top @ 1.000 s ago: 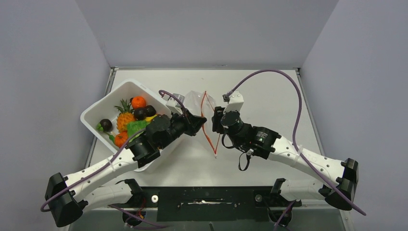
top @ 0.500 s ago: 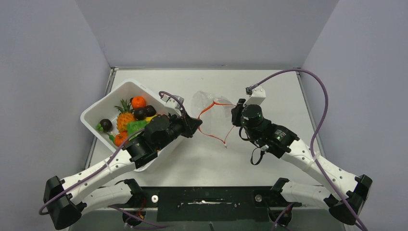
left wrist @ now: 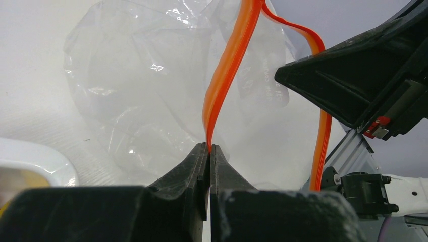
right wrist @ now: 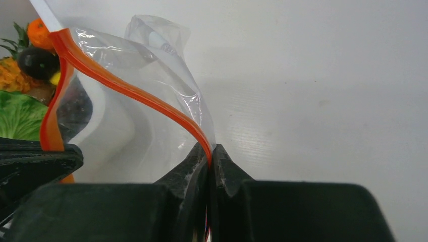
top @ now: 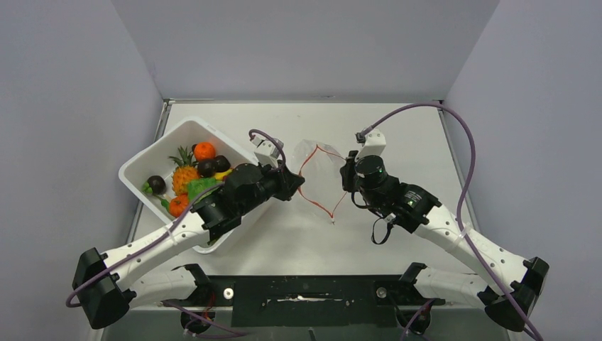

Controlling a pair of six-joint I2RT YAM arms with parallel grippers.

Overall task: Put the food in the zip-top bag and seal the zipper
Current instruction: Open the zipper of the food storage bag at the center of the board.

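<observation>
The clear zip-top bag [top: 317, 160] hangs between my two grippers above the table, its mouth pulled open. My left gripper [top: 299, 181] is shut on the left side of the red-orange zipper [left wrist: 224, 75]. My right gripper [top: 346, 170] is shut on the right side of the zipper [right wrist: 126, 88]. The bag [left wrist: 136, 91] looks empty. The food [top: 193, 177] lies in the white tub: pineapple, oranges, dark plums, green lettuce. Some of it shows through the bag in the right wrist view [right wrist: 22, 70].
The white square tub [top: 152, 160] sits at the left of the table, under my left arm. Purple cables arc over both arms. Table edges and grey walls enclose the space.
The grippers have pulled apart, opening the bag's mouth from a narrow slit to a wide loop. The right gripper moved right and back; the left gripper shifted slightly forward.
</observation>
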